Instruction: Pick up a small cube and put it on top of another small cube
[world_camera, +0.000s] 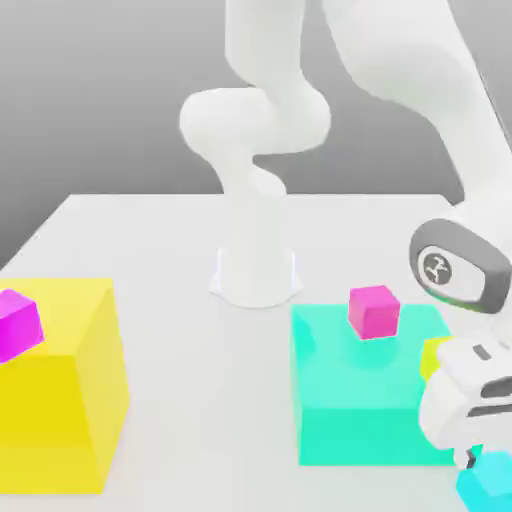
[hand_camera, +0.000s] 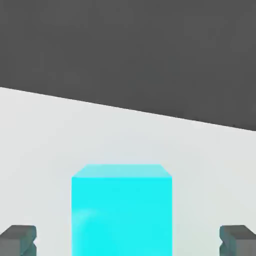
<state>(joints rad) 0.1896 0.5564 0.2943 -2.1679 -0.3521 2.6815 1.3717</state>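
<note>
The hand (hand_camera: 128, 242) is released, its 2 fingertips (hand_camera: 19, 239) straddling the small cube (hand_camera: 122, 210), which sits on the counter (hand_camera: 50, 140) beside the turquoise block (world_camera: 365, 400). Nothing is grasped yet; closing, lifting and stacking on another small cube all remain.

The big turquoise block (world_camera: 365, 400) sits on the white table (world_camera: 160, 250), in front of the arm's base (world_camera: 255, 275). A small magenta cube (world_camera: 373, 311) rests on the turquoise block's top, near its back edge. Well off to the exterior view's left of the turquoise block stands a big yellow block (world_camera: 55, 400), with another small magenta cube (world_camera: 18, 324) on it. On the turquoise block's top, near its right edge, a small yellow cube (world_camera: 434, 357) peeks out. The end effector (world_camera: 470, 462) hangs at the turquoise block's front right corner, directly above the small cube (world_camera: 488, 482), light cyan.
</note>
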